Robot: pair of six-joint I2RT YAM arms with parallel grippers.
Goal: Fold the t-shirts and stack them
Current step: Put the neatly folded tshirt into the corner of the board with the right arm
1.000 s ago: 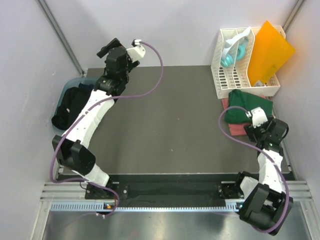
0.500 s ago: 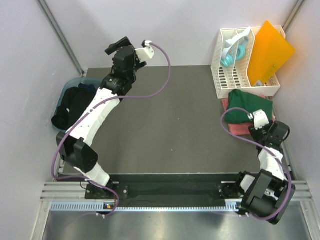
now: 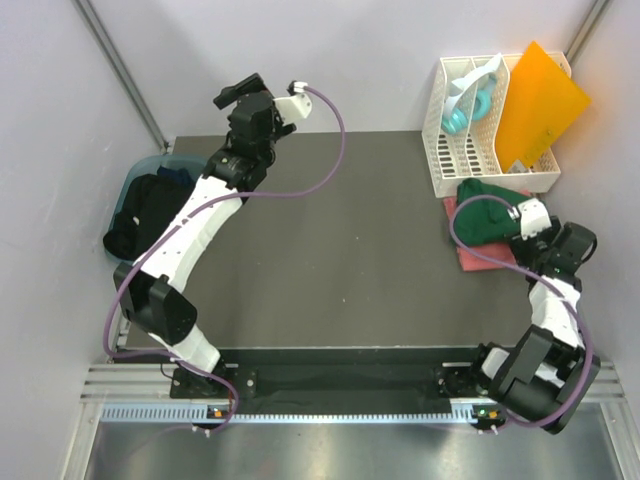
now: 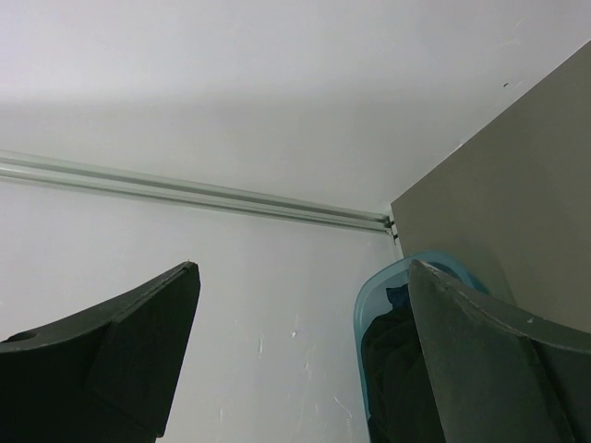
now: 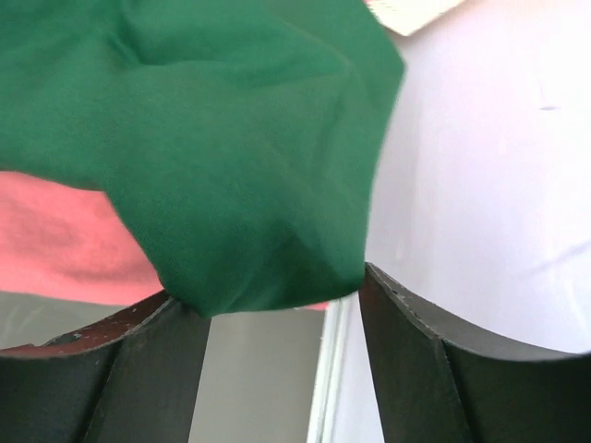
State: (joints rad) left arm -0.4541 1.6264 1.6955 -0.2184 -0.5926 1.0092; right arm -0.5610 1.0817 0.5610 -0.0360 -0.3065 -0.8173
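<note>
A dark green t-shirt (image 3: 482, 215) lies bunched on a coral pink t-shirt (image 3: 478, 256) at the table's right edge. My right gripper (image 3: 522, 213) is at the green shirt's right side. In the right wrist view a thick fold of the green t-shirt (image 5: 231, 166) fills the gap of the right gripper (image 5: 272, 286) and touches both fingertips, with the pink t-shirt (image 5: 55, 240) beneath. Dark t-shirts (image 3: 140, 212) fill a blue basin (image 3: 140, 168) at the left. My left gripper (image 3: 240, 92) hangs high at the back left, open and holding nothing (image 4: 303, 268).
A white slotted rack (image 3: 445, 150) stands at the back right, holding an orange plastic sheet (image 3: 540, 100) and a teal item (image 3: 465, 112). The blue basin (image 4: 365, 305) with dark cloth (image 4: 392, 355) shows below the left gripper. Walls close in on both sides.
My right gripper moved back and to the right, its jaws narrowed, and the green shirt drew into a tighter bunch. The left arm swung a little to the right, staying open.
</note>
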